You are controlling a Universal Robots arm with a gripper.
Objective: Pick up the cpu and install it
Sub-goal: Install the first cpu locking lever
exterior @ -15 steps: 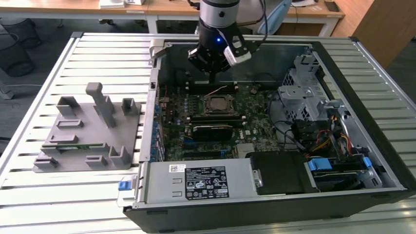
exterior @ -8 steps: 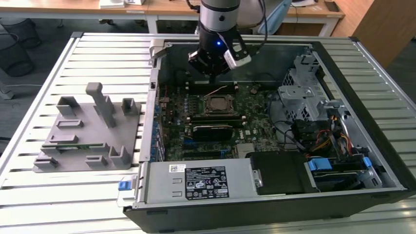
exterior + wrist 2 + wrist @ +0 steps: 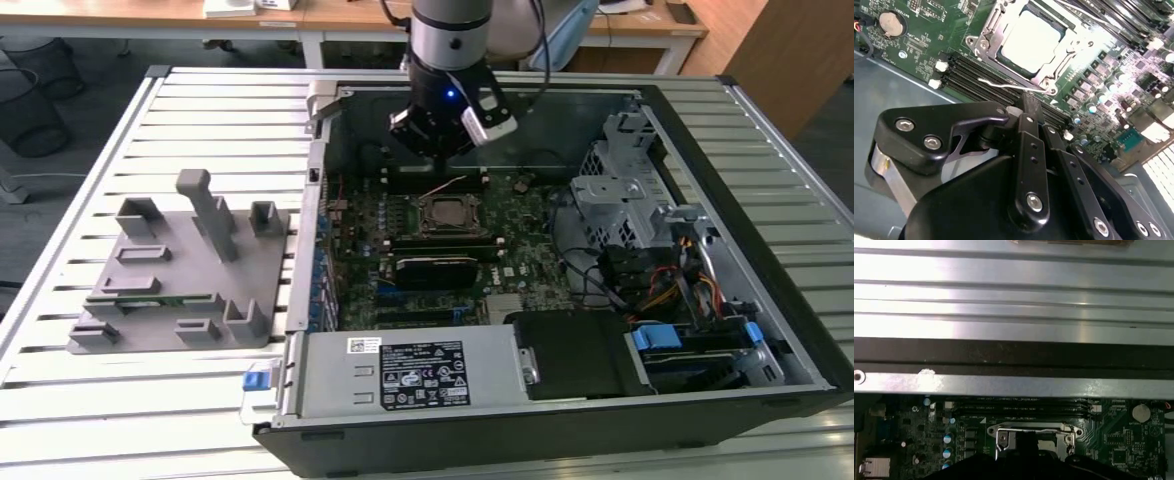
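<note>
Looking at your exterior view, you've got a slatted silver metal table (image 3: 80, 400) carrying an open black PC tower case (image 3: 787, 330) laid on its side, w/ a green motherboard (image 3: 527, 235) inside. On the exterior view's left of the case sits a grey plastic fixture (image 3: 174, 290) w/ upright posts. Your arm's black gripper (image 3: 438, 150) hangs inside the case, above the board's far part, just beyond the square black-and-metal socket frame (image 3: 445, 213). In the second wrist view the gripper (image 3: 1026, 102) fingers (image 3: 1029, 150) are pressed together, nothing between them. The cpu (image 3: 1030, 41), a small thin square chip w/ silvery-grey top, lies flat in the socket frame (image 3: 989, 35); a thin wire lever (image 3: 1004, 85) stands beside the frame. Black memory slots (image 3: 969, 75) run between gripper & socket. First wrist view shows the socket frame (image 3: 999, 432) too.
</note>
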